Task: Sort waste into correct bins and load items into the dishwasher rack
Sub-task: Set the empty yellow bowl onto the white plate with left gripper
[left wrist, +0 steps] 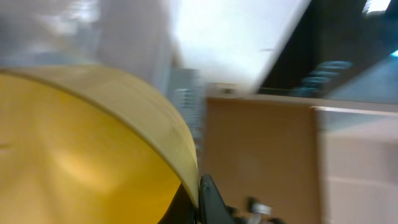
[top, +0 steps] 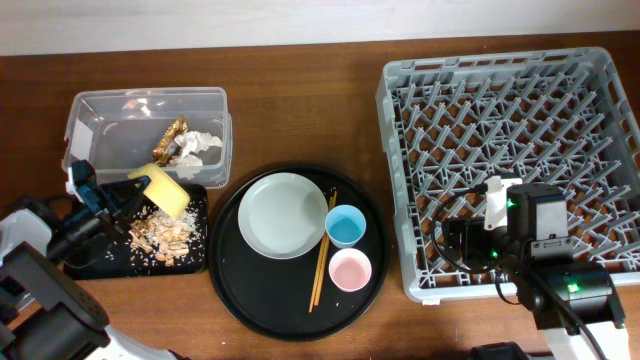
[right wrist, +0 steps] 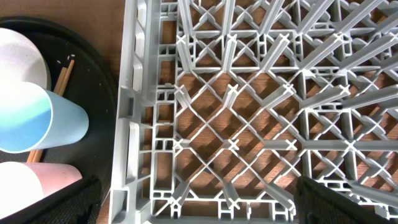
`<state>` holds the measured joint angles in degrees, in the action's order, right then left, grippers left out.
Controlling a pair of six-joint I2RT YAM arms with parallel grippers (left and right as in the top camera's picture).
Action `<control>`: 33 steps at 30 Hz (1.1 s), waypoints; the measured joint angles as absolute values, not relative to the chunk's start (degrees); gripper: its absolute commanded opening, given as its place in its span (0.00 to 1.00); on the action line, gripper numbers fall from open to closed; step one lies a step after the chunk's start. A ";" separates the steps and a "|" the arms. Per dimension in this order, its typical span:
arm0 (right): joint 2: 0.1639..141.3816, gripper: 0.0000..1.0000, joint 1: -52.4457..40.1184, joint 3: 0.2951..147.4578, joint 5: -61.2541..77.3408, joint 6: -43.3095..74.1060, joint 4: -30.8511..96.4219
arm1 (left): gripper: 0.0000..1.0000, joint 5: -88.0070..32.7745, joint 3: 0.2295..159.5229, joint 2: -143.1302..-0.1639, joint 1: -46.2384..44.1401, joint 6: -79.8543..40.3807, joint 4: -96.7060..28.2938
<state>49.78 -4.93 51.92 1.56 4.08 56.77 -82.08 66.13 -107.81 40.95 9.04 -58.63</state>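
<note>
My left gripper [top: 135,196] is shut on the rim of the small yellow bowl [top: 167,190] and holds it tilted over the shallow black tray [top: 98,262], where food scraps [top: 165,235] lie. In the left wrist view the bowl [left wrist: 74,149] fills the lower left of the frame, its rim pinched in the jaws [left wrist: 199,200]. The clear tub [top: 120,108] holds white tissue [top: 203,146] and the gold wrapper [top: 172,138]. The plate [top: 283,215], blue cup [top: 345,226], pink cup [top: 350,270] and chopsticks [top: 320,262] lie on the round tray. My right gripper [top: 462,243] is open and empty over the rack [top: 500,60].
The large round black tray [top: 240,290] sits between the bins and the rack. In the right wrist view the open jaws [right wrist: 193,205] hover over the rack's lattice floor [right wrist: 249,93] near its left wall, with the blue cup [right wrist: 37,121] and pink cup [right wrist: 37,180] beyond it.
</note>
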 measured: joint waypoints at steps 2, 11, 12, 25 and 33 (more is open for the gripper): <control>49.78 0.99 -4.93 51.92 1.56 4.08 56.75 | 0.00 -73.78 66.11 -107.85 40.95 8.08 -58.76; 49.78 0.99 -4.93 51.92 1.56 4.08 56.73 | 0.00 -83.13 66.28 -107.33 36.16 33.56 -75.85; 49.78 0.99 -4.93 51.92 1.56 4.10 56.73 | 0.00 -81.78 66.28 -106.45 34.52 34.92 -75.83; 49.78 0.99 -4.93 51.92 1.54 4.10 56.77 | 0.00 -38.30 77.95 -101.67 -6.13 19.84 -62.61; 49.78 0.99 -4.93 51.92 1.56 4.10 56.80 | 0.12 -11.44 78.00 -102.69 -26.26 7.01 -54.22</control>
